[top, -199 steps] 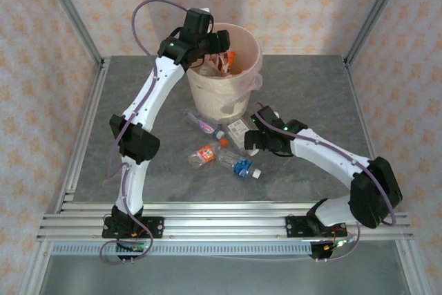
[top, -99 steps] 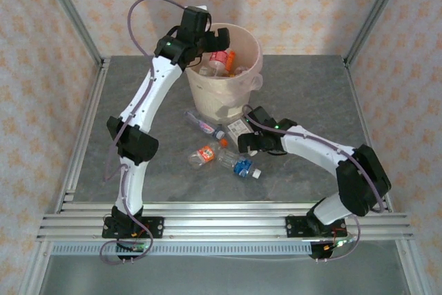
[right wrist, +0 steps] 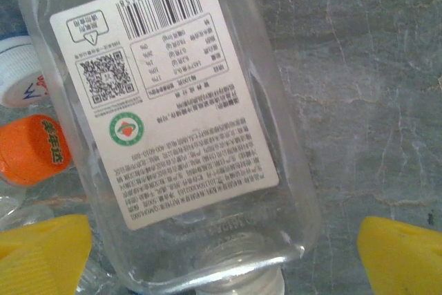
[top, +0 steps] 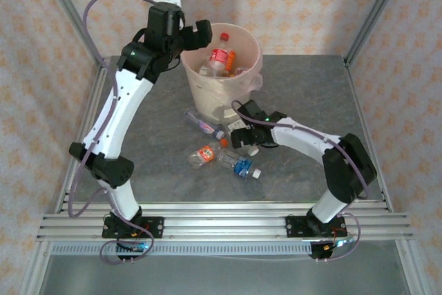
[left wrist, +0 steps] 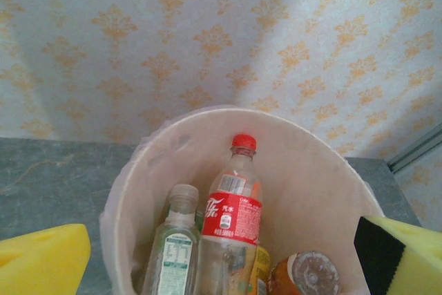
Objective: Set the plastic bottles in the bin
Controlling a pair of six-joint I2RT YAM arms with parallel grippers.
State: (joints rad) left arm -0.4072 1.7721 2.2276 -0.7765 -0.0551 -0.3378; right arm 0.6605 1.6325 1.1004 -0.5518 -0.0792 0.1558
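The cream bin (top: pixel 207 98) stands at the back centre and holds several plastic bottles, among them a red-labelled one (top: pixel 219 59). My left gripper (top: pixel 195 35) hangs open just left of the rim. From the left wrist I look down into the bin (left wrist: pixel 311 170) at the red-labelled bottle (left wrist: pixel 233 208), a green-labelled one (left wrist: pixel 174 253) and an orange one (left wrist: pixel 304 278). My right gripper (top: pixel 238 134) is low on the table, open, its yellow pads (right wrist: pixel 404 257) either side of a clear white-labelled bottle (right wrist: pixel 173 101) without touching it.
In front of the bin lie three more bottles: a purple-labelled one (top: pixel 202 124), an orange-labelled one (top: pixel 205 153) and a blue-labelled one (top: pixel 238 164). An orange cap (right wrist: pixel 34 150) and a white cap (right wrist: pixel 14 70) sit left of the white-labelled bottle. Grey tabletop (top: pixel 311 94) stretches right.
My left gripper opened over the bin, and the red-labelled bottle now stands inside it. The left arm then swung back to the left. My right gripper slid left over the white-labelled bottle.
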